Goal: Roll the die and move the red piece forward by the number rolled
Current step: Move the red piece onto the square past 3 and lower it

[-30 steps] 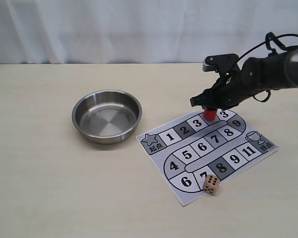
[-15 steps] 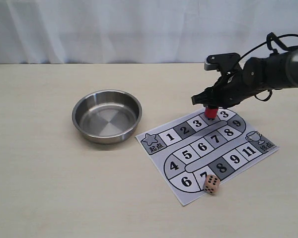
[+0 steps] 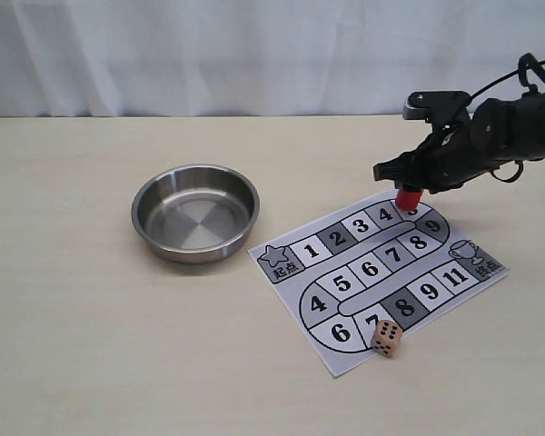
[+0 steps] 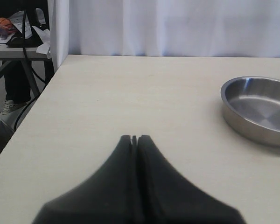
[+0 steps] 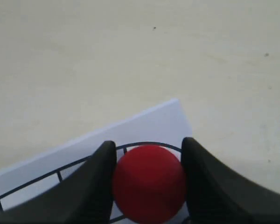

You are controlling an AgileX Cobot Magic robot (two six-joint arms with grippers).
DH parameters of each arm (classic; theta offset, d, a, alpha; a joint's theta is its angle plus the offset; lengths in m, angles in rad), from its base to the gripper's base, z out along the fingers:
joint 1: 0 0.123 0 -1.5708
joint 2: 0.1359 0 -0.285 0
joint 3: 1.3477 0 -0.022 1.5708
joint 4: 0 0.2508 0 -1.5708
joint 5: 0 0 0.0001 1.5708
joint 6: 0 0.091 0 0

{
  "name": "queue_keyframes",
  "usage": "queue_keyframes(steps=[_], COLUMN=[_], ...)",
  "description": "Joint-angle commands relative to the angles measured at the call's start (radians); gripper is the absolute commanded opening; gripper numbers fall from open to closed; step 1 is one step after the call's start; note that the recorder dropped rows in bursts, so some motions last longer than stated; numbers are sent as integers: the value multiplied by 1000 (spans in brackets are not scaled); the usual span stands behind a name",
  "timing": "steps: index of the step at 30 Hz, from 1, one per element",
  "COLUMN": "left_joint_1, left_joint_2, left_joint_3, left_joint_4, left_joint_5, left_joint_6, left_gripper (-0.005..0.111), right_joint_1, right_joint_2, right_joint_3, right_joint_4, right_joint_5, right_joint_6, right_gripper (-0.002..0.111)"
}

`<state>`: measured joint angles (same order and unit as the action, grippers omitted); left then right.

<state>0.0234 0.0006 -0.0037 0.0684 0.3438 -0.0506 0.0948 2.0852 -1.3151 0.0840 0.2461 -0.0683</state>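
Note:
The red piece (image 3: 408, 199) hangs upright over the far curved end of the paper game board (image 3: 378, 273), just past square 4, with my right gripper (image 3: 409, 189) shut on it. In the right wrist view the red piece (image 5: 149, 183) fills the gap between both black fingers (image 5: 95, 186). The die (image 3: 387, 338), a pale wooden cube with black pips, rests on the board's near edge beside square 7. My left gripper (image 4: 134, 138) is shut with nothing in it, over bare table far from the board.
A round steel bowl (image 3: 195, 212) stands left of the board; it also shows as the steel bowl (image 4: 259, 110) in the left wrist view. A white curtain closes off the table's far edge. The table's left edge drops off beside a cluttered desk.
My right gripper has carried the red piece to the right along the board's top row, from above square 4 to the curved end.

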Motion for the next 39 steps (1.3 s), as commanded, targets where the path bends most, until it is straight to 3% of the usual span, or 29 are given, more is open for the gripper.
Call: queue_keyframes(steps=[1,13,23,34,39], left_joint_1=[0,0,0,0,0], left_joint_2=[-1,-1,-1,-1,-1], left_joint_3=[4,4,4,4,4], left_joint_4=[0,-2,-2,-2,-2], left_joint_5=[-13,-13,-13,-13,-13], left_joint_6=[-6,-6,-6,-6,-6], left_gripper=[0,0,0,0,0], right_joint_1=[-4,-4,-71,-69,-69], right_joint_2=[47,-33,-75,-30,-6], right_joint_3=[2,2,4,54,54], right_joint_4=[5,3,-49,-49,-49], right_joint_5=[-6,47,191,116,116], right_joint_6=[2,2,2,1,1], right_gripper=[4,4,4,4,13])
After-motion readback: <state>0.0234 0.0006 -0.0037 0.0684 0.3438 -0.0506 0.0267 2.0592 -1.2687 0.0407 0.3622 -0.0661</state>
